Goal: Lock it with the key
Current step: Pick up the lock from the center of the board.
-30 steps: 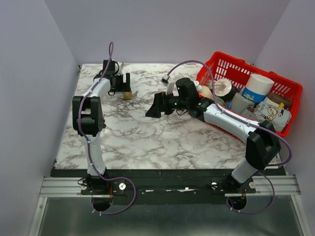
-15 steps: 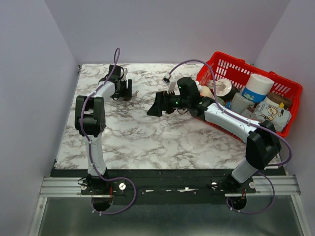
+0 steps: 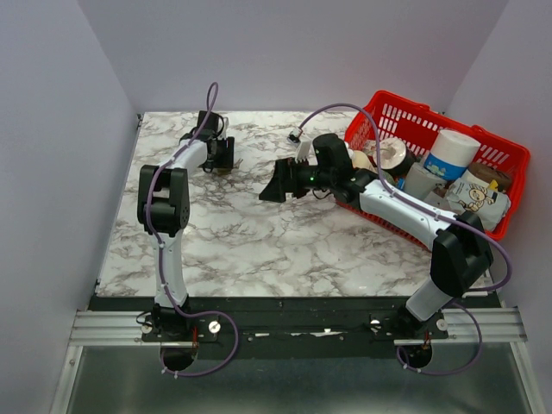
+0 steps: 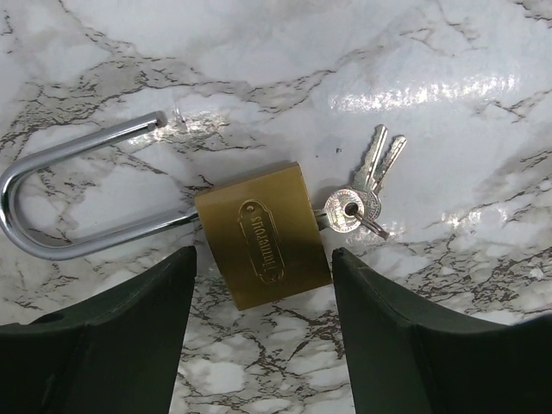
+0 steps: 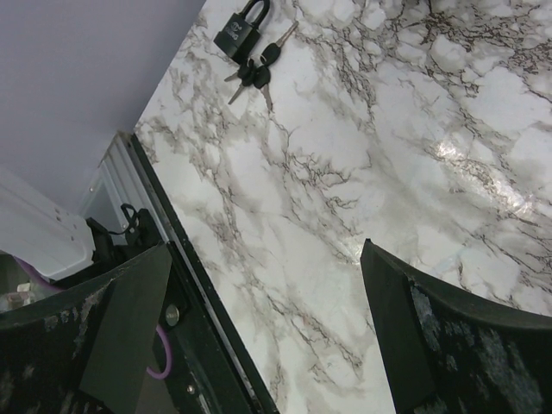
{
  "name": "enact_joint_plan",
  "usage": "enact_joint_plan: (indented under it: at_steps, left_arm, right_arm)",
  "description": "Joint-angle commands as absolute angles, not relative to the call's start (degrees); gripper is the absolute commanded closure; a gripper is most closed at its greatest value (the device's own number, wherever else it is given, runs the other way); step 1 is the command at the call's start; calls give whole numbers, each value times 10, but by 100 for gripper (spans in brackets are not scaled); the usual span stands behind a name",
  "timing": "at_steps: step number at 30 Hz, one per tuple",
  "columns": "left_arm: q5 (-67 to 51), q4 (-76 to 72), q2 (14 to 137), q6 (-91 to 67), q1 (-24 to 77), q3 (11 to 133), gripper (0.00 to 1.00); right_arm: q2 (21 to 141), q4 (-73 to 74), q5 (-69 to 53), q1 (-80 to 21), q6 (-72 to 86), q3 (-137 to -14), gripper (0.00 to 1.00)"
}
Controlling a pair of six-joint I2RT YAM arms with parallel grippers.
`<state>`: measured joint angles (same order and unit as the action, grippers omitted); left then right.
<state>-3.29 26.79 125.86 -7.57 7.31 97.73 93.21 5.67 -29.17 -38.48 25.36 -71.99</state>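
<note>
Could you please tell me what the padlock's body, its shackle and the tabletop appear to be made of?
The padlock body looks like brass: yellow-gold, with a brushed satin face. The shackle looks like chromed or polished steel: silvery and mirror-bright. The tabletop looks like glossy white marble with grey veins, though it could be a printed laminate; glare patches show its sheen.

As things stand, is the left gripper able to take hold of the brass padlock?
Probably yes. The left gripper stands open astride the brass padlock, with nothing between them; its shackle and keys point out sideways.
</note>
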Motion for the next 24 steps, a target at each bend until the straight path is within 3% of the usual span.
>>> enact_joint_plan:
  at_steps: [1, 5, 11, 14, 21, 22, 24]
  left_arm:
    - [-19, 303, 1287, -78, 79, 1007, 22]
    - [-11, 304, 1288, -83, 83, 1016, 19]
    - [-4, 332, 1309, -91, 82, 1044, 41]
    - [-4, 328, 1301, -109, 83, 1024, 45]
    - [23, 300, 1232, -109, 84, 948, 85]
    - [24, 290, 1202, -106, 84, 934, 95]
    - [25, 284, 1171, -98, 87, 891, 100]
  right_arm:
    - [936, 57, -289, -381, 248, -731, 0]
    - [936, 57, -289, -380, 249, -728, 0]
    - [937, 57, -291, -377, 250, -728, 0]
    - [936, 57, -291, -374, 249, -730, 0]
    - [933, 66, -304, -363, 242, -737, 0]
    - [932, 69, -307, -360, 241, -737, 0]
    - [927, 71, -309, -359, 236, -733, 0]
